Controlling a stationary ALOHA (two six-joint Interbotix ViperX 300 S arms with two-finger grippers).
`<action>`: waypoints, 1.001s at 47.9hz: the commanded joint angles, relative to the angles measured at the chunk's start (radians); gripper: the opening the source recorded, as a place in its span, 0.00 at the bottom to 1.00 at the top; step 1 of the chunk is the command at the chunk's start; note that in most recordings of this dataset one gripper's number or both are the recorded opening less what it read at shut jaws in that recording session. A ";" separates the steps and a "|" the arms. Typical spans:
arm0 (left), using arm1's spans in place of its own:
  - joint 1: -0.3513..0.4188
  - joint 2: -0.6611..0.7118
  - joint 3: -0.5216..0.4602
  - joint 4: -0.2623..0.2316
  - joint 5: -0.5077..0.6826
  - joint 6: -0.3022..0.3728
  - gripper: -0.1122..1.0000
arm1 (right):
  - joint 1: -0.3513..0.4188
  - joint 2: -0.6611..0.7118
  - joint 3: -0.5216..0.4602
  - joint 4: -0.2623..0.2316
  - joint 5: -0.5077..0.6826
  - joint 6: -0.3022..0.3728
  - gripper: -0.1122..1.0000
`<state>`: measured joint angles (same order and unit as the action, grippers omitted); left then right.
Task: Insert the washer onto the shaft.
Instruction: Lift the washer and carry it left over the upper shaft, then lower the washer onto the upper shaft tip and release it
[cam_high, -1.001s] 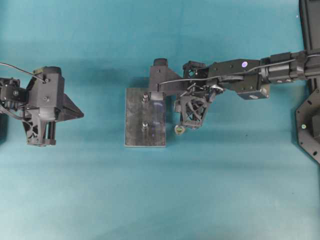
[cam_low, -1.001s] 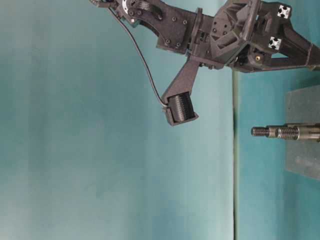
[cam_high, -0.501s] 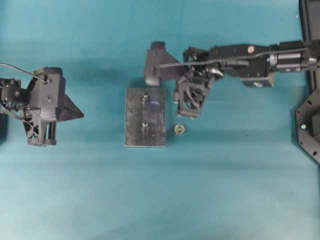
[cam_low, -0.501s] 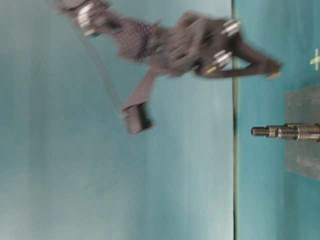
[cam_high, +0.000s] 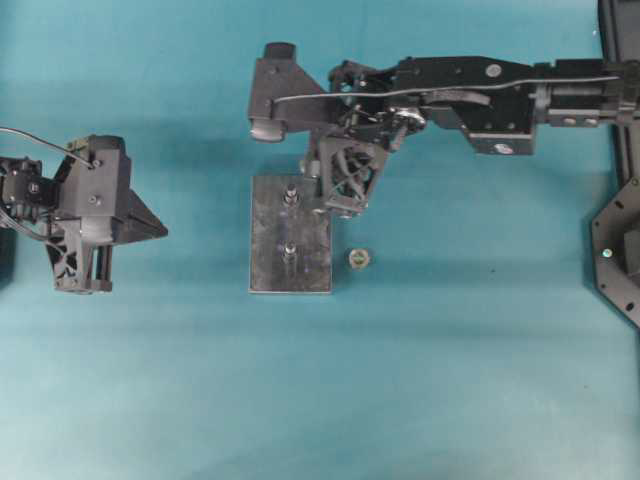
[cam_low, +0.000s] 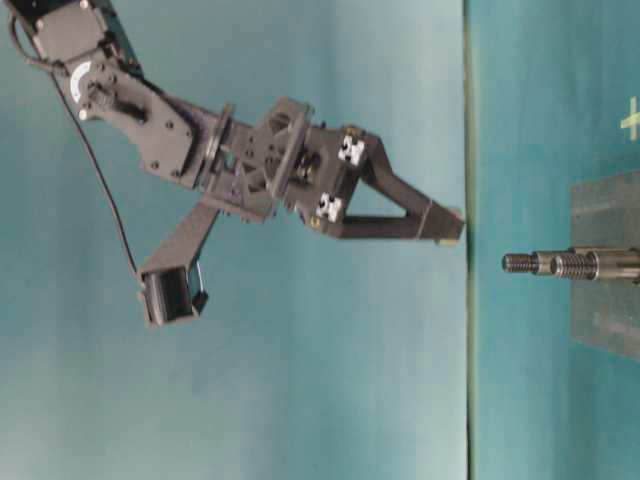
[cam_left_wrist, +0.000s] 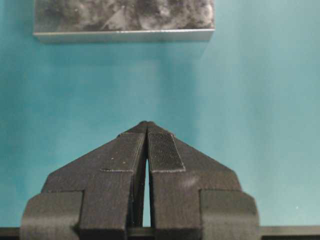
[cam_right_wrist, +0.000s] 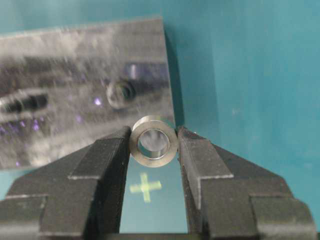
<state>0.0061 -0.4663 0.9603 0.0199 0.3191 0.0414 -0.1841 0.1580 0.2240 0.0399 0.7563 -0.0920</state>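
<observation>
One second has taken the right gripper (cam_high: 343, 203) from low on the mat beside the steel plate (cam_high: 290, 272) to a raised position over the plate's right edge, near the farther of the two threaded shafts (cam_high: 290, 195). Its wrist camera shows the washer (cam_right_wrist: 153, 140) pinched edge-on between the two fingers, bore facing the lens and gripped by the outer rim alone. We judge the pick-up done and the carry under way, with alignment over a shaft the next job.

Something small and ring-like sits on the mat (cam_high: 358, 257) just beside the plate. It is a second metal ring, not the yellow-green cross mark (cam_right_wrist: 145, 186).

From table level, the fingertips (cam_low: 448, 228) hang clear above the shaft tips (cam_low: 520, 263), with open air between them. The nearer shaft (cam_high: 288, 250) stands close to the farther one, so a fingertip could catch it on the way down. The washer is already roughly flat, so its bore can meet a thread.

The left gripper (cam_high: 160, 228) rests well apart on the left, its fingers (cam_left_wrist: 162, 150) pressed together on nothing, so the approach is unobstructed.
</observation>
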 joint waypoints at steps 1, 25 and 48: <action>-0.005 -0.005 -0.017 0.003 -0.008 -0.002 0.10 | 0.018 -0.009 -0.028 0.008 -0.006 -0.002 0.39; -0.006 -0.008 -0.017 0.003 -0.008 -0.002 0.10 | 0.043 0.057 -0.081 0.015 -0.005 -0.002 0.39; -0.009 -0.006 -0.015 0.003 -0.008 -0.002 0.10 | 0.028 0.074 -0.087 0.012 0.012 -0.003 0.39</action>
<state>-0.0015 -0.4679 0.9603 0.0184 0.3191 0.0414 -0.1534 0.2516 0.1549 0.0552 0.7701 -0.0920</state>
